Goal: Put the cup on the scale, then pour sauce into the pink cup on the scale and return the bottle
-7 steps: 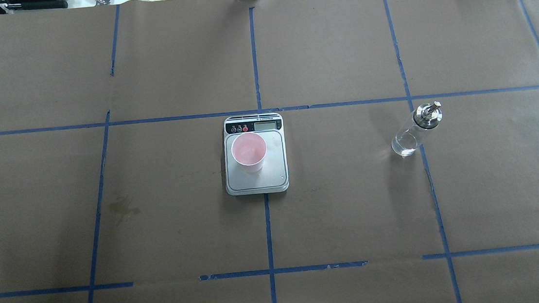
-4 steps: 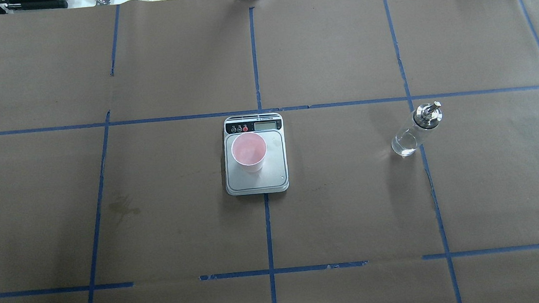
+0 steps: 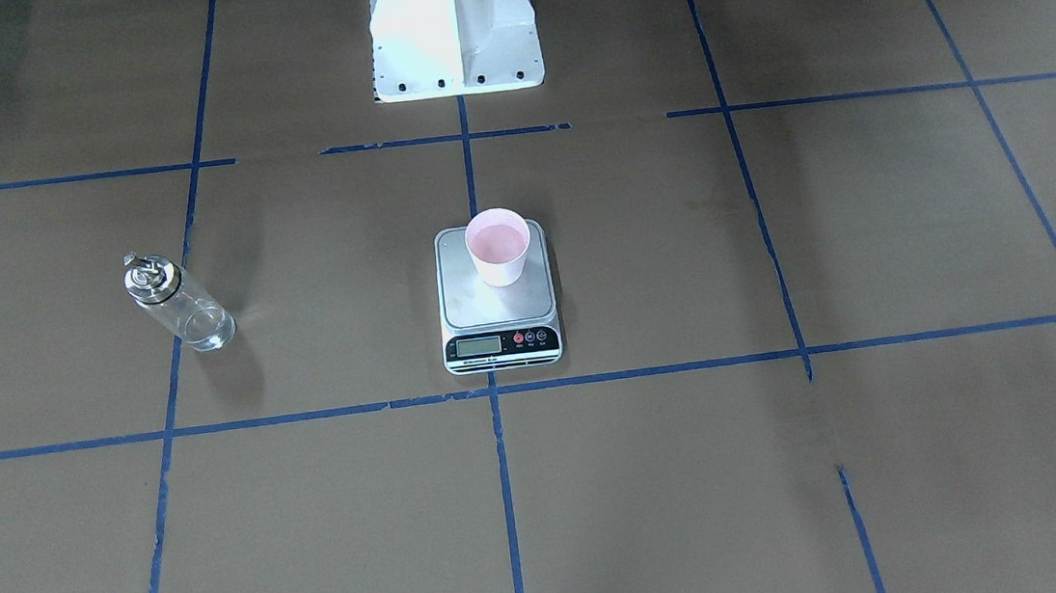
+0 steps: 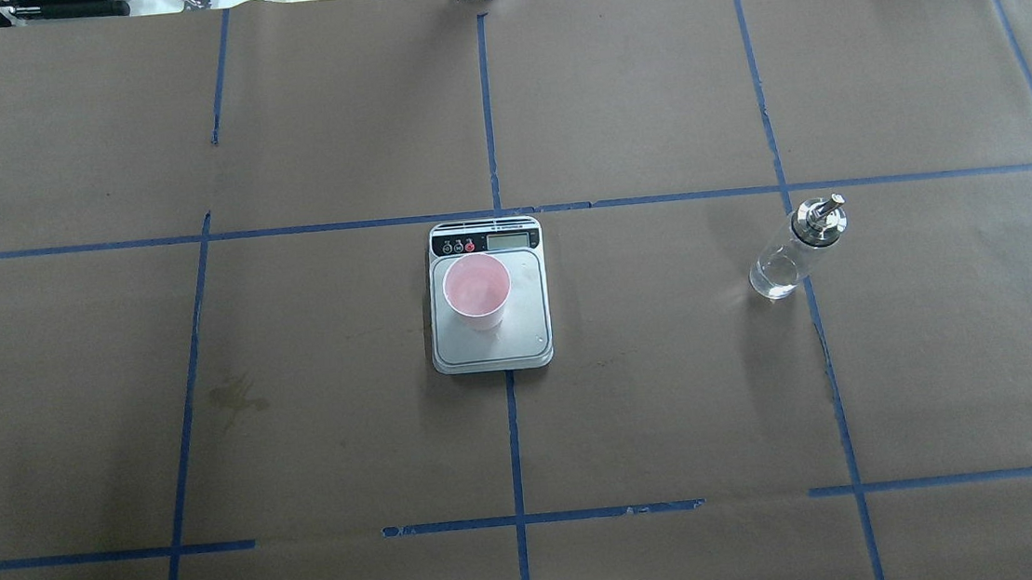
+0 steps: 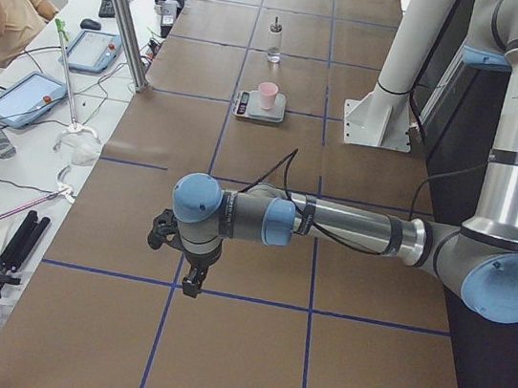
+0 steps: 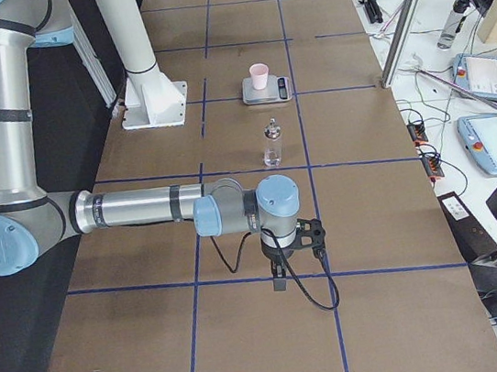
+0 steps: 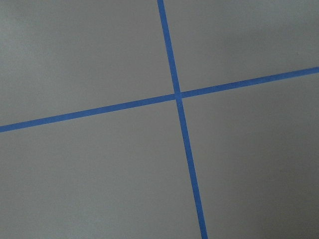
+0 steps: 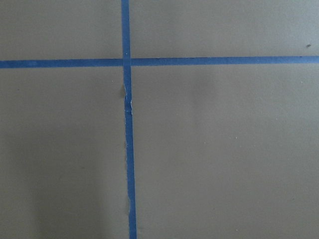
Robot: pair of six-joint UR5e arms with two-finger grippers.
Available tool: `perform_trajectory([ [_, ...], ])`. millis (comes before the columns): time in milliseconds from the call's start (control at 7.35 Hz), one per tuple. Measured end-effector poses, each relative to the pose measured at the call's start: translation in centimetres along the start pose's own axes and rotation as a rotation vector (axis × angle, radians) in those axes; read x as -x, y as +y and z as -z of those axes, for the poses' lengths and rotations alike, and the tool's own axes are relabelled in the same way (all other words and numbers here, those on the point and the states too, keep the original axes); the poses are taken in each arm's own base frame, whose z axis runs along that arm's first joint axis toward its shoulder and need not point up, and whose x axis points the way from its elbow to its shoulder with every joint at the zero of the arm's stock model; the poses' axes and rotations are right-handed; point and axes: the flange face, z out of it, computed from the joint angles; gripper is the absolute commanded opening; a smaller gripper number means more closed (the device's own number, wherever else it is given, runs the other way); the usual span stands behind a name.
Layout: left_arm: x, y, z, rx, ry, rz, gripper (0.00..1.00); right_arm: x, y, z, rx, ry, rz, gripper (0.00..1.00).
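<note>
Pink cup (image 4: pixel 477 287) stands upright on the scale (image 4: pixel 520 332), mid-desk (image 4: pixel 676 407). Glass bottle (image 4: pixel 788 252) is upright on a blue tape line (image 4: pixel 840 411), well apart from the scale, toward the desk's right end. Left end effector (image 5: pixel 191 276) and right end effector (image 6: pixel 280 279) hang over opposite desk ends; cannot tell how wide either is.

Obstacles on tabletop (image 4: pixel 676 407): scale (image 4: pixel 524 331) at centre w/ cup (image 4: pixel 477 289) upright on its platform; bottle (image 4: pixel 793 252) upright, well apart on robot's right. Wide strip of bare brown paper btwn scale & bottle, room to pass. White base post (image 3: pixel 453 23) stands robot-side of the scale. Left pincer (image 5: pixel 188 285) & right pincer (image 6: pixel 280 279) hang over opposite ends, well apart from all three.
</note>
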Motion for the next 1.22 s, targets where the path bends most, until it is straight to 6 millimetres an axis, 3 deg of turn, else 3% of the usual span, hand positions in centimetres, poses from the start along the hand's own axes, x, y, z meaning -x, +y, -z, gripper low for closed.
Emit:
perform_trajectory([
  [408,-0.78,-0.31,-0.65,0.014,0.003,-0.016,1.0,0.12,0.0,-0.09,0.003,-0.001,0.002,1.0],
  [1224,-0.28,0.04,-1.25,0.026,-0.001,0.001,1.0,0.26,-0.08,-0.01,0.001,-0.003,0.005,1.0],
])
